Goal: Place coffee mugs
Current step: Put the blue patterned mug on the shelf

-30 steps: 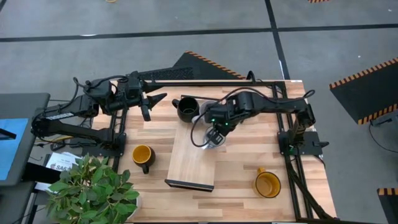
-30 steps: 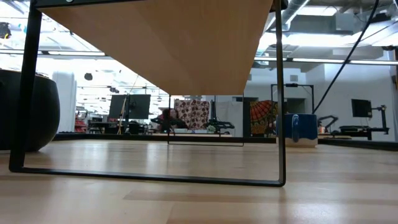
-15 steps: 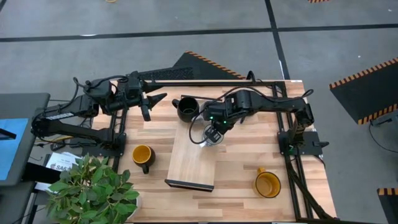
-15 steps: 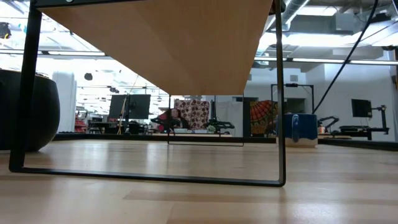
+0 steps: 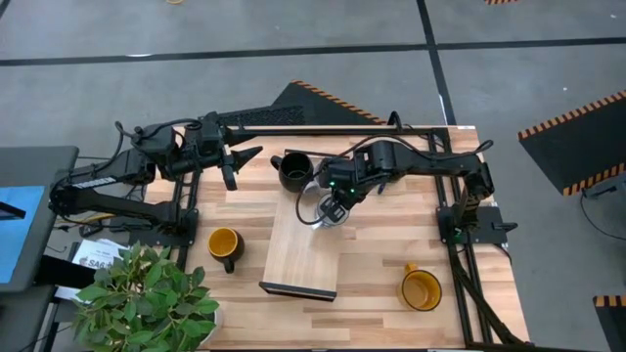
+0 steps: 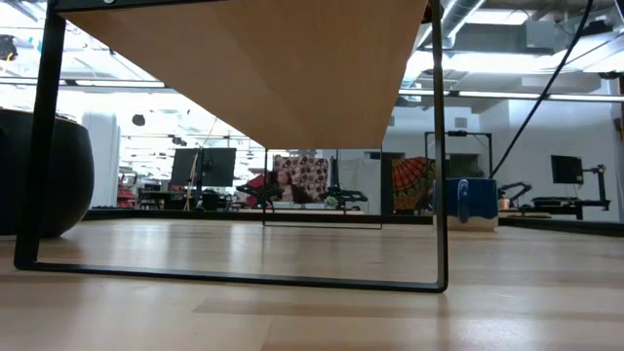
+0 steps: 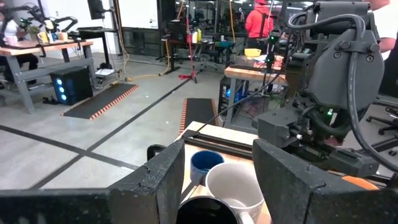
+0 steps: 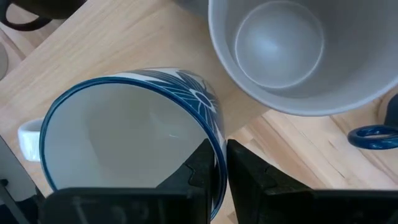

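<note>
My right gripper is shut on a white mug with a dark blue rim and blue pattern, above the right edge of the long wooden board. A pale grey mug stands close beside it, with a blue handle just past that. The black mug stands upright on the board at its far end. One yellow mug stands left of the board, and another is near the right front corner. My left gripper waits open, left of the black mug. My right gripper pinches the patterned mug's rim, one finger inside the mug and one outside, coming from above. The mug's mouth faces up toward the wrist camera and its white handle points away from the fingers. Whether its base rests on the board cannot be told.
The board is raised and level on a thin black frame. A potted plant stands at the near left corner. In the left wrist view a pale mug and a blue mug show beyond the black mug.
My right gripper, with the patterned mug in it, has held nearly still over the board's right edge.
</note>
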`<action>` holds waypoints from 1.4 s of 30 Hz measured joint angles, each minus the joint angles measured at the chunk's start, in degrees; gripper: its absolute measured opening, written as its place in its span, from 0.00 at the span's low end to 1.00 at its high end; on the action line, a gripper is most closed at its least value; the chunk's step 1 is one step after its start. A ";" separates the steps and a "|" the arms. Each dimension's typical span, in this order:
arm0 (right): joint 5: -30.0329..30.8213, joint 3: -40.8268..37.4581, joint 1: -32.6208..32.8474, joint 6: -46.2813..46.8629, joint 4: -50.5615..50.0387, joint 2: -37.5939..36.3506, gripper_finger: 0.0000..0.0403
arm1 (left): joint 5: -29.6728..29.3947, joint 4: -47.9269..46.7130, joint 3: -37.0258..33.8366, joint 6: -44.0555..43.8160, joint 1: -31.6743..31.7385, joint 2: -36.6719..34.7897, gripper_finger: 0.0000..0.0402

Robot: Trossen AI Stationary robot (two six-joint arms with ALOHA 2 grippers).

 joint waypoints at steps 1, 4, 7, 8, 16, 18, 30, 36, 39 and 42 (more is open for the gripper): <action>0.00 0.00 0.00 0.04 0.00 0.00 0.16 | 0.00 0.00 0.00 0.00 0.00 -0.02 0.43; 0.00 0.00 0.00 0.04 -0.02 0.00 0.16 | 0.00 0.00 0.00 0.02 0.00 -0.01 0.43; 0.00 0.00 0.00 0.02 0.00 0.00 0.16 | 0.00 0.00 0.00 0.02 0.00 -0.01 0.43; 0.00 0.00 0.00 0.04 -0.02 0.00 0.16 | 0.00 0.00 0.00 0.02 0.00 0.00 0.43; -1.09 0.00 0.00 0.00 -0.02 0.00 0.16 | 0.00 -0.02 0.00 0.04 0.00 0.00 0.43; -1.11 0.00 0.00 -0.02 -0.13 0.00 0.16 | 0.00 -0.02 0.00 0.04 0.00 -0.02 0.43; -1.36 -0.04 0.08 -3.27 -0.16 -0.02 0.16 | 0.00 -0.02 0.00 0.05 0.00 0.00 0.43; -1.51 -0.04 -0.04 -3.35 0.72 -0.02 0.16 | 0.00 -0.02 0.00 1.18 0.00 -0.02 0.43; -1.49 -0.04 -0.05 -3.74 0.69 -0.02 0.16 | 0.00 -0.02 0.00 1.18 0.01 -0.02 0.43; -1.38 -0.04 -0.04 -3.43 0.68 -0.04 0.16 | 0.00 -0.02 0.00 1.18 0.01 -0.02 0.43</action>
